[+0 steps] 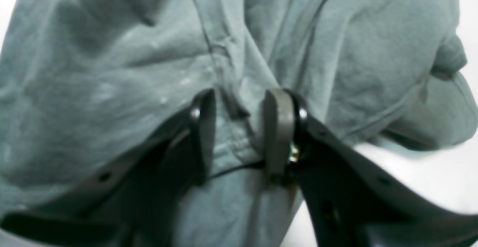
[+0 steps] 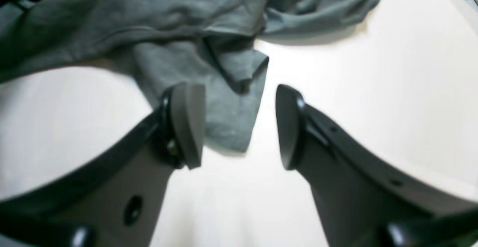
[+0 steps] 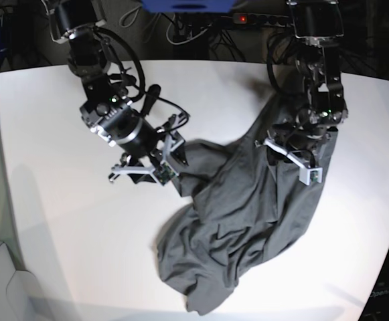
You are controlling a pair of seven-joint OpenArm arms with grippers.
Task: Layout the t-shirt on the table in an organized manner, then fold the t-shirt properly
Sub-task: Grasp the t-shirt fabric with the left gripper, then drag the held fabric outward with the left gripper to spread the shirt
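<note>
On the left of the base view, your right arm's fingers point(image 2: 239, 127) stand wide apart with nothing between them, hovering over the table point(image 3: 53, 200) just at the t-shirt's point(image 3: 248, 214) near-left edge; in the right wrist view a loose flap of cloth (possibly a sleeve, hard to be sure) lies just beyond the left finger. The t-shirt sprawls crumpled across the middle of the table, bunched toward the near edge and rising toward the right. There, your left arm's fingers point(image 1: 242, 127) are narrowed over a fold of the t-shirt, still part open above a seam ridge, and the cloth lies beneath them.
</note>
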